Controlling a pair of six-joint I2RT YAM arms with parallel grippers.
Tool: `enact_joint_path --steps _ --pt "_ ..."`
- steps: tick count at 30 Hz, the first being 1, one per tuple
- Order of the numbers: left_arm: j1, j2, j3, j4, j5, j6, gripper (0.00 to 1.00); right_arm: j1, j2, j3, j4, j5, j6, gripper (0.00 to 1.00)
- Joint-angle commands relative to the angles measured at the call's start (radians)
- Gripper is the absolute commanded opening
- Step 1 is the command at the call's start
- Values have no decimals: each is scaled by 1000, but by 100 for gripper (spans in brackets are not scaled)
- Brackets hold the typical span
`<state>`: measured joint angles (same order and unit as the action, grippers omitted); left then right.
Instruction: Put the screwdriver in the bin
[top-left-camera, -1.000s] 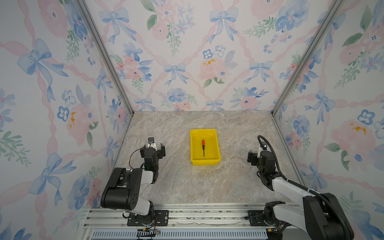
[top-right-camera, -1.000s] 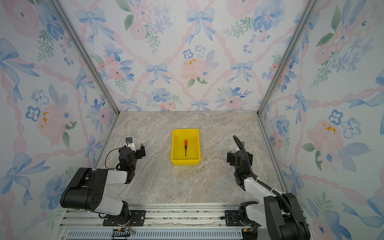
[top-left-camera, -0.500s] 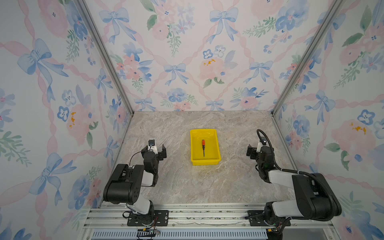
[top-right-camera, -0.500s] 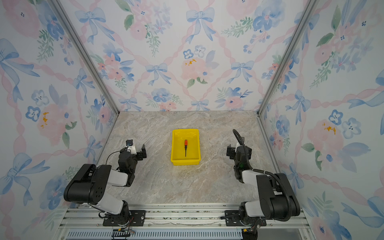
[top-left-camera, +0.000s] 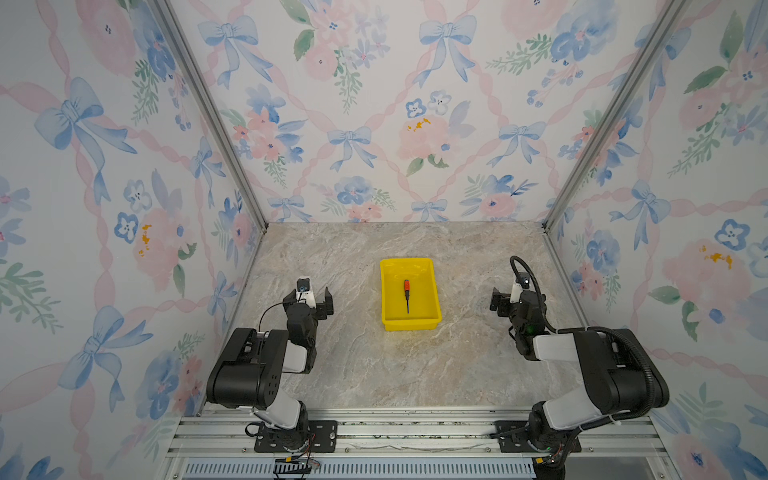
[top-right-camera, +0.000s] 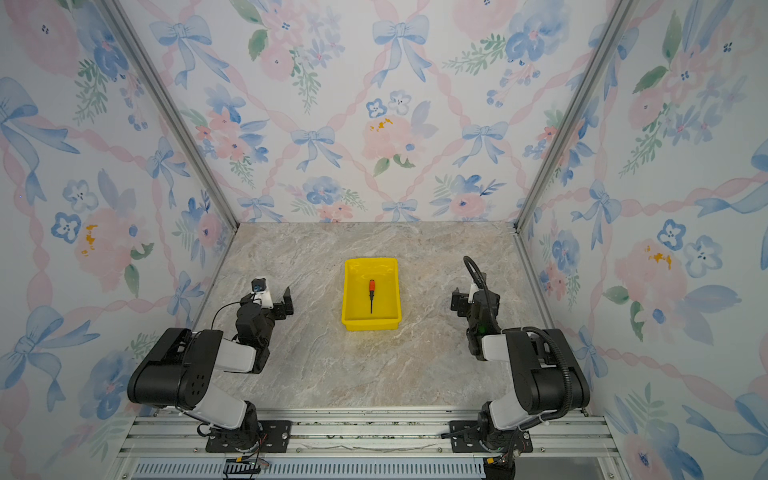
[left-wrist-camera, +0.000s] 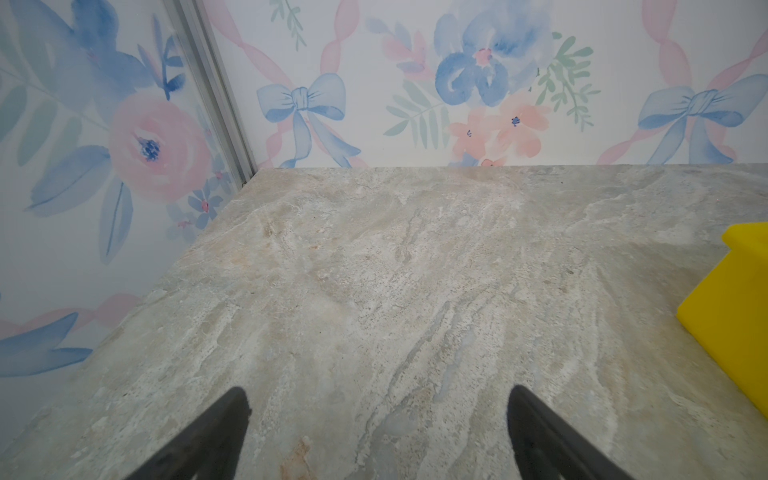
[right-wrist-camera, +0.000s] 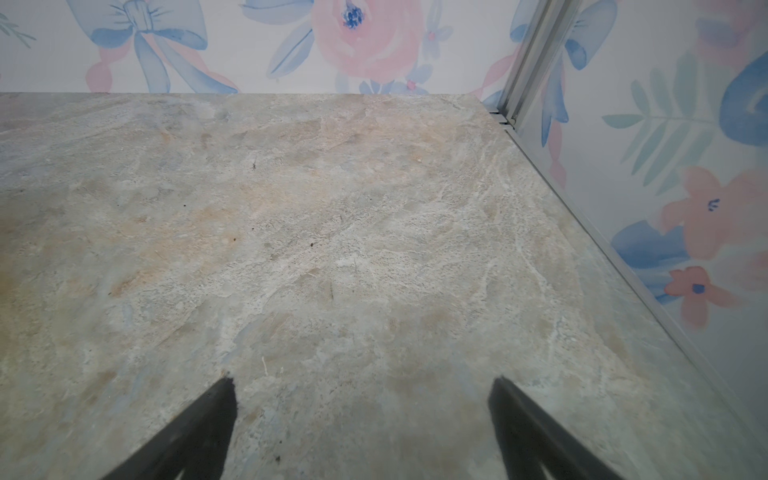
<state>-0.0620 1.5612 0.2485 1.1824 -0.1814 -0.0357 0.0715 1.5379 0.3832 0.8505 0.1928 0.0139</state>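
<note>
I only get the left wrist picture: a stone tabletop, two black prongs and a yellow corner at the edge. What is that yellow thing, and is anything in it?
Observer: That is the bin. In both top views the screwdriver lies flat inside it.
Operator: Which way does it point?
Observer: Its orange handle points away from the robot and its tip points toward it.
Operator: What is the other arm doing?
Observer: The right gripper is open and empty, over bare table to the right of the bin.
</note>
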Motion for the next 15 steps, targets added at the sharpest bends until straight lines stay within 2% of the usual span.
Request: enact_joint_path --steps 1,15 --pt "7 4 -7 27 13 11 98 -9 7 19 32 -9 -3 97" --pt "7 6 -6 27 14 10 98 -4 7 17 36 0 -6 97"
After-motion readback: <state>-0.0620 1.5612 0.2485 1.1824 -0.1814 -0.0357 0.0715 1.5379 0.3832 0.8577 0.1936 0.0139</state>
